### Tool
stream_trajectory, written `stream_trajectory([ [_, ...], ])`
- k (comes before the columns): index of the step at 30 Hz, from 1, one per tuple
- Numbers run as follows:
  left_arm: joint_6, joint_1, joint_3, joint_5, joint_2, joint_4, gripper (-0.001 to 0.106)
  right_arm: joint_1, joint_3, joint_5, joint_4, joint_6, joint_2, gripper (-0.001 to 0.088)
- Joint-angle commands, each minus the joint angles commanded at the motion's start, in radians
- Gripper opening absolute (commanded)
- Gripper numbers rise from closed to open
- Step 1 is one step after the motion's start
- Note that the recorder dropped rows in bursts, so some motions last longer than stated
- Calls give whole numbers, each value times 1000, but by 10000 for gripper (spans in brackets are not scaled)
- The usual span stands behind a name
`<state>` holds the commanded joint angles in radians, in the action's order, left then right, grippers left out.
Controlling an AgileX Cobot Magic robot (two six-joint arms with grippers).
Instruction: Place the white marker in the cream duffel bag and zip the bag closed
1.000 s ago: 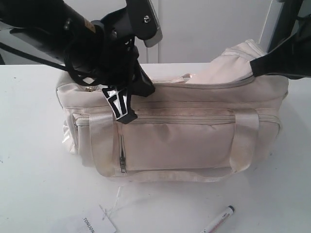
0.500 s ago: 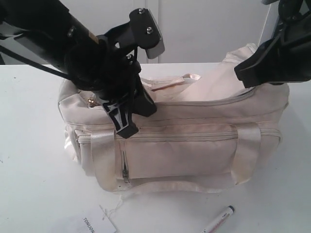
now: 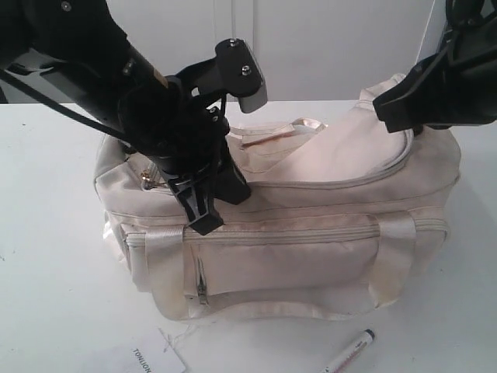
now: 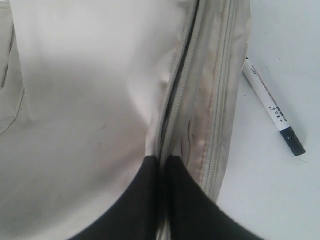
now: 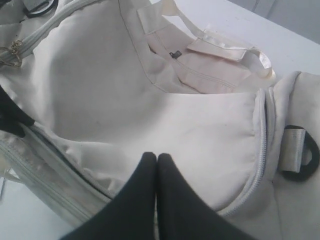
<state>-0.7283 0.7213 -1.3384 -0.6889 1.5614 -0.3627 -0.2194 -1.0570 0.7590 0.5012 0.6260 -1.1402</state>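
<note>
Exterior view: marker (image 3: 349, 351) clear of fingers (image 3: 202, 214)

white marker (image 3: 353, 348), paper tag (image 3: 155, 361) cut by lower edge

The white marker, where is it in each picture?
Exterior view: white marker lies on the table in front of the cream duffel bag, at the bottom edge.
Left wrist view: on the table beside the bag.
Right wrist view: not in it.
Shared landmark: the bag.
</note>
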Motion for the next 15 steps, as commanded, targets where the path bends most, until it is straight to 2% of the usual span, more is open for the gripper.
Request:
stream_trajectory([
  [15, -4, 0, 0, -38, -2, -2, 0, 0, 0, 0, 0, 0, 0, 0],
])
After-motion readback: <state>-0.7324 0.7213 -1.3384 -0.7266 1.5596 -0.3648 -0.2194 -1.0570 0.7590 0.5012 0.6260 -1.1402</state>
